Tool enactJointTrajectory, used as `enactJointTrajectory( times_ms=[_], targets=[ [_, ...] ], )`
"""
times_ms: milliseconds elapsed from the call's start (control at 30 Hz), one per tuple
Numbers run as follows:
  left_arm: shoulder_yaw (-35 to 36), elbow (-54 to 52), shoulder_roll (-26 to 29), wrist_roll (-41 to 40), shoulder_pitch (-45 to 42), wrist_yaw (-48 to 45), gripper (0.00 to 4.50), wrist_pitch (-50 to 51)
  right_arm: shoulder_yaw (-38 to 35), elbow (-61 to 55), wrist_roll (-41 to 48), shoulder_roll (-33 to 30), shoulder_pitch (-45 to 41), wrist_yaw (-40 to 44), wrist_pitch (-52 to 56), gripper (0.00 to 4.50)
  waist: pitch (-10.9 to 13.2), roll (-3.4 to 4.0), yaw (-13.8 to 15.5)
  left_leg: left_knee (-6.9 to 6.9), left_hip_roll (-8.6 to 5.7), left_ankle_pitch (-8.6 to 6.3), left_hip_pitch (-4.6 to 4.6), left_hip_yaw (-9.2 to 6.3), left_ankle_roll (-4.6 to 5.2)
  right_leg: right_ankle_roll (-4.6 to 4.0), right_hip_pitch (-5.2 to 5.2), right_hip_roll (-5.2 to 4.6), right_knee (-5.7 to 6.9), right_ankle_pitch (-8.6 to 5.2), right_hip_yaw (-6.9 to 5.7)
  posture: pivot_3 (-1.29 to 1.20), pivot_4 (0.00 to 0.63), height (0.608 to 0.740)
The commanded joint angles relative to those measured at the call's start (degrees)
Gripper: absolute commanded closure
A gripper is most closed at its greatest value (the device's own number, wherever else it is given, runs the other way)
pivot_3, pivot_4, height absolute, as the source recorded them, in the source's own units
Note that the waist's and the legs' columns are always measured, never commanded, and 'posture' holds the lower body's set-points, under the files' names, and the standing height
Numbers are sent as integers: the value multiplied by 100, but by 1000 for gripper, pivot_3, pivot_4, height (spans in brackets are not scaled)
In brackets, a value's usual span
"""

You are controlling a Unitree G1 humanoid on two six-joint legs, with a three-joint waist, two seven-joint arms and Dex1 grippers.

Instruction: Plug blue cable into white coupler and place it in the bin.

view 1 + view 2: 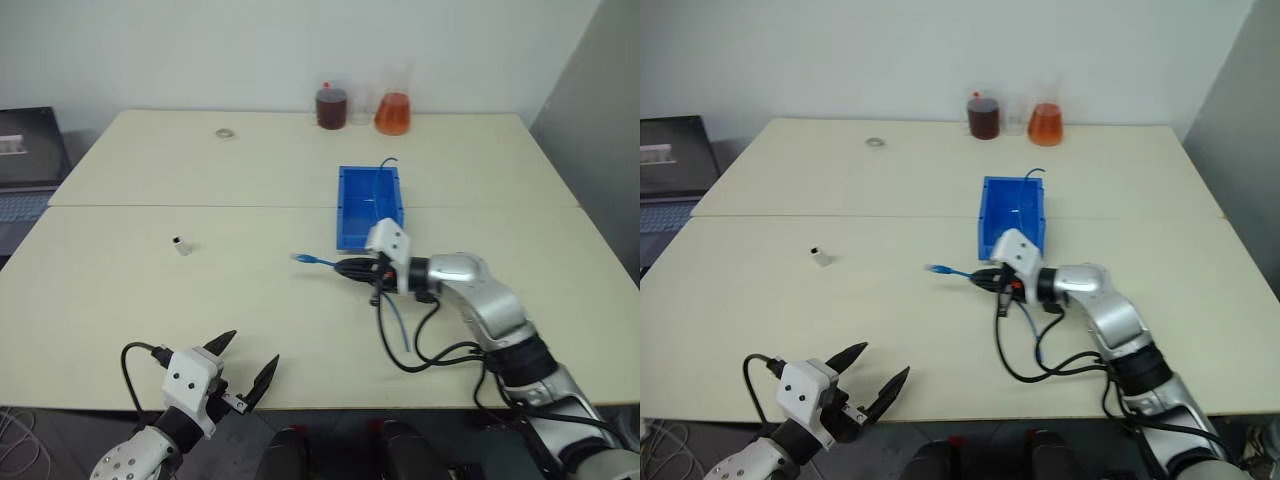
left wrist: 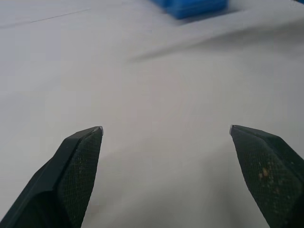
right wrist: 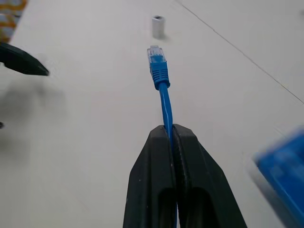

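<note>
Left eye view: my left pincer (image 1: 245,367) hangs spread at the table (image 1: 150,290) edge; the white coupler (image 1: 181,245) stands farther in. My right pincer (image 1: 345,267) pinches the blue cable (image 1: 318,261), plug toward the coupler, just before the bin (image 1: 369,205).

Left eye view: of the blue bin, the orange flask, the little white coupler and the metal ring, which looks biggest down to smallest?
1. the bin
2. the orange flask
3. the white coupler and the metal ring: look alike; unsure.

Two flasks (image 1: 362,108) (red, orange), ring (image 1: 226,133), laptop (image 1: 25,165).
</note>
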Motion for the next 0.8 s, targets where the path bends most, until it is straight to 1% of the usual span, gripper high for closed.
enactJointTrajectory(
  times_ms=[33, 133, 233, 333, 400, 467, 500, 533, 667, 767, 800],
  targets=[
    [-236, -320, -281, 311, 200, 472, 0, -253, 382, 828, -531, 225, -158, -31, -774, 4494, -1, -1, 9, 0, -4, 0, 0, 4, 0, 0, 0, -2, 0, 0, -6, 0, 150, 740],
    [-268, -244, -600, 439, 352, 862, 0, -377, 604, 1444, -864, 372, -310, -4, -1383, 4494, -1, -1, -22, -1, -5, -1, 1, 27, -1, 2, -4, -15, -3, 2, 10, 0, 150, 740],
    [-375, -237, -836, 504, 377, 1136, 0, -362, 703, 1963, -1028, 560, -441, 58, -1726, 4494, 0, -1, -55, -2, -5, -1, 2, 31, 0, 2, -6, -14, -3, 3, 11, 0, 150, 740],
    [-560, -238, -918, 624, 331, 1283, 0, -336, 727, 2424, -1142, 776, -526, 81, -1977, 4494, 0, -1, -126, -5, 4, -1, 8, 29, 0, 0, -6, 3, 3, 1, 11, 0, 150, 740],
    [-619, -270, -879, 669, 290, 1309, 0, -310, 701, 2616, -1191, 857, -548, 93, -2082, 4027, 0, 0, -162, -7, 6, -1, 8, 26, 0, -2, -6, 7, 5, 0, 11, 0, 150, 740],
    [-600, -266, -767, 678, 216, 1270, 0, -302, 644, 2710, -1207, 900, -547, 136, -2143, 3683, 1, 1, -165, -7, 6, -1, 9, 25, 0, -4, -7, 9, 6, -1, 11, 0, 150, 740],
    [-564, -243, -727, 652, 184, 1257, 0, -297, 611, 2731, -1200, 911, -545, 170, -2160, 3446, 0, 1, -165, -7, 6, -1, 8, 25, 0, -4, -7, 9, 7, -1, 10, 0, 150, 740],
    [-481, -185, -669, 584, 143, 1222, 0, -291, 551, 2718, -1194, 890, -544, 176, -2177, 3114, 0, 1, -164, -7, 6, -1, 8, 25, 0, -4, -6, 9, 6, -1, 10, 0, 150, 740],
    [-244, 13, -447, 380, 30, 1055, 0, -302, 304, 2470, -1068, 753, -493, 217, -2020, 2142, 2, 4, -164, -7, 6, -1, 8, 23, 0, -5, -6, 9, 7, -1, 8, 0, 150, 740],
    [-122, 131, -138, 245, -202, 798, 0, -272, -23, 1699, -742, 471, -259, 395, -1465, 1326, 3, 5, -132, -7, 5, -1, 5, 17, 0, -6, -7, 8, 7, -2, 2, 0, 150, 740],
    [-7, 243, 111, 135, -391, 572, 0, -242, -245, 1109, -444, 295, -85, 483, -997, 992, 4, 7, -115, -7, 5, -1, 2, 14, 0, -6, -7, 8, 7, -2, 0, 0, 150, 740]
  ],
)
